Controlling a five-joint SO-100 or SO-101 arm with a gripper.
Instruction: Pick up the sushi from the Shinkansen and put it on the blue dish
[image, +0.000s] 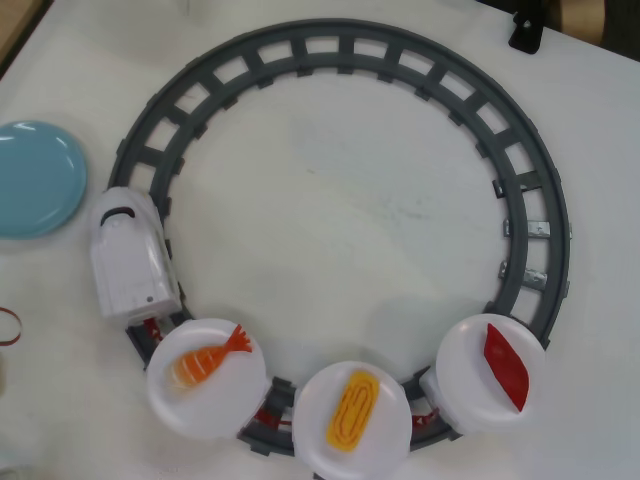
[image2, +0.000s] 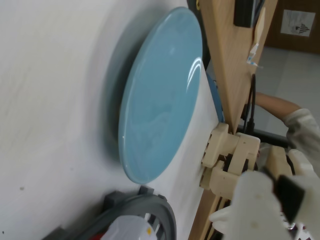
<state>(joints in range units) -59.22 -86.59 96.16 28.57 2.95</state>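
From my overhead view I see the grey circular track (image: 350, 60) lying on the white table (image: 350, 210), with the Shinkansen (image: 130, 255) parked on its left side, its rounded nose pointing toward the top of the picture. Behind it, along the bottom arc of the track, trail three cars topped with round white plates. The first white plate (image: 205, 400), just behind the train body, carries the orange shrimp piece (image: 205, 362) with its tail toward the upper right. The middle plate (image: 385, 435) holds the yellow ridged egg piece (image: 352, 410). The last plate (image: 465, 385), at the lower right of the ring, holds the sushi (image: 506, 366), a flat dark-red pointed piece lying tilted on the right half of that plate. The blue dish (image: 35, 178) sits at the left edge of the overhead view, outside the track, near the train's nose but apart from it, with nothing on it. I cannot see the arm in the overhead view. In my wrist view the blue dish (image2: 160, 95) fills the middle of the picture, lying on the table, with a bit of the track (image2: 150, 205) and the train's white body (image2: 127, 227) at the bottom edge. I cannot make out the gripper's fingers in either view, so I cannot tell whether they are apart or together.
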